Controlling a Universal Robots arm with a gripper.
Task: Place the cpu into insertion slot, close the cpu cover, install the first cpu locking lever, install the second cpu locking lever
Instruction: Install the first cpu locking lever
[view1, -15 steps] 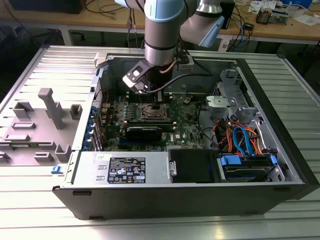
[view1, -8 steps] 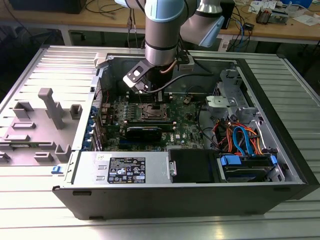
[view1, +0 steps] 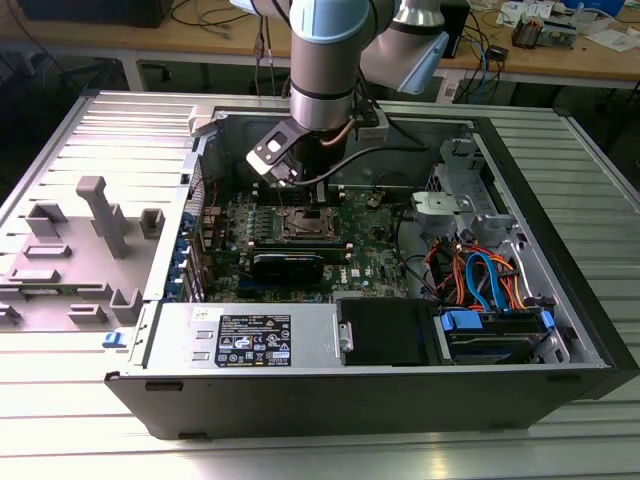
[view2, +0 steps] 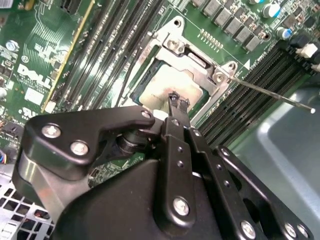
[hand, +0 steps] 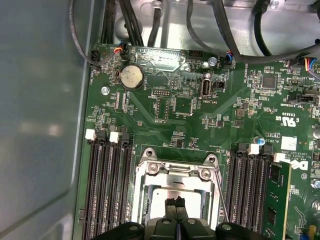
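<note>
Gripper (hand: 175, 201) over cpu (hand: 157, 200) seated in the slot (view2: 136, 94)
Fingers are pressed together, holding nothing, above the cpu's middle. The cover (hand: 175, 172) lies framing it, and a lever (view2: 270, 92) juts beside the slot.

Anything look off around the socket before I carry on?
A thin locking lever sticks out free over the memory slots, not latched down beside the cpu cover. The cpu also looks smudged brownish on top. Otherwise nothing stands out.

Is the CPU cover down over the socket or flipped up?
Down: in the first wrist view the cpu cover lies flat, framing the cpu, whose pale top shows through its cut-out.
</note>
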